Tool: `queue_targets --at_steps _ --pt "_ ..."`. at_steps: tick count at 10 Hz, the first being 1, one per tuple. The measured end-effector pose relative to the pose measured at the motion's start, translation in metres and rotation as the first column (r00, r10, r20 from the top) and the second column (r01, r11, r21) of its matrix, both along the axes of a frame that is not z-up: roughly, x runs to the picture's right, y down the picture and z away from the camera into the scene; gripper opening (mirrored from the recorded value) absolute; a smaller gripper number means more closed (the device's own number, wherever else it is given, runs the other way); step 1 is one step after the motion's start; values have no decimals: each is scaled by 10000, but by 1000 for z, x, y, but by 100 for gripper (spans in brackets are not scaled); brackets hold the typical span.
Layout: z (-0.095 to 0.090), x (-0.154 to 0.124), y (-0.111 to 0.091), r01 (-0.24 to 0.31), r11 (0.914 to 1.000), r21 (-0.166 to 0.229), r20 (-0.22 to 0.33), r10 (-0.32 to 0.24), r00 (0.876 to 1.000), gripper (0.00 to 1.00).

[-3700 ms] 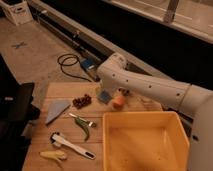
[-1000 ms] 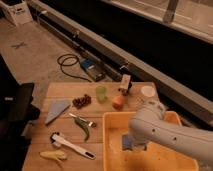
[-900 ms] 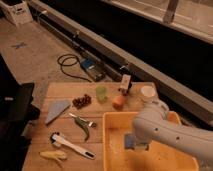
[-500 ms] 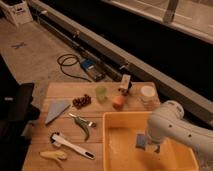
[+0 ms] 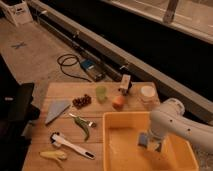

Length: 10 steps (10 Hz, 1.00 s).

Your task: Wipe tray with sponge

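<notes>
Where the wooden worktop (image 5: 65, 95) lies bare on its left half, a scatter of small things sits apart from one another: a grey wedge (image 5: 56, 110), a cluster of dark grapes (image 5: 82, 100), a pale green cup (image 5: 101, 93), an orange fruit (image 5: 118, 102), a green chilli (image 5: 83, 127), a white-handled tool (image 5: 71, 146) and a yellow banana (image 5: 53, 155) near the front edge. A small upright bottle (image 5: 124, 83) and a white jar (image 5: 148, 93) stand along the far edge. One yellow tray (image 5: 111, 148) fills the right front corner, just beside the fruit and nothing resting against its walls. The single white arm (image 5: 177, 125) comes in from the right, bends at a rounded elbow over the tray's far right corner and points down into the tray. Its hand (image 5: 146, 141) is closed tight on the one blue-grey sponge (image 5: 143, 139), which is down inside the tray, right of its middle. Beyond the worktop, a black cable (image 5: 70, 64) coils on the floor.
</notes>
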State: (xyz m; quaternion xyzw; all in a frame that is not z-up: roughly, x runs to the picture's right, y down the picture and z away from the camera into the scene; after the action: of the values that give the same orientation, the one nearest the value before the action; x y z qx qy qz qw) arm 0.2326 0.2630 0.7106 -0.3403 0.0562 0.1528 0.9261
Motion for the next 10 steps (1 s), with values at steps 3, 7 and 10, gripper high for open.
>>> queue_targets --at_steps 3,7,10 --pt "0 -1 0 41 10000 -4 3 -41 10000 0" --pt "29 8 12 -700 9975 -102 -310 696 9971 0" --pt "48 9 16 -977 9951 -134 -415 971 9944 0"
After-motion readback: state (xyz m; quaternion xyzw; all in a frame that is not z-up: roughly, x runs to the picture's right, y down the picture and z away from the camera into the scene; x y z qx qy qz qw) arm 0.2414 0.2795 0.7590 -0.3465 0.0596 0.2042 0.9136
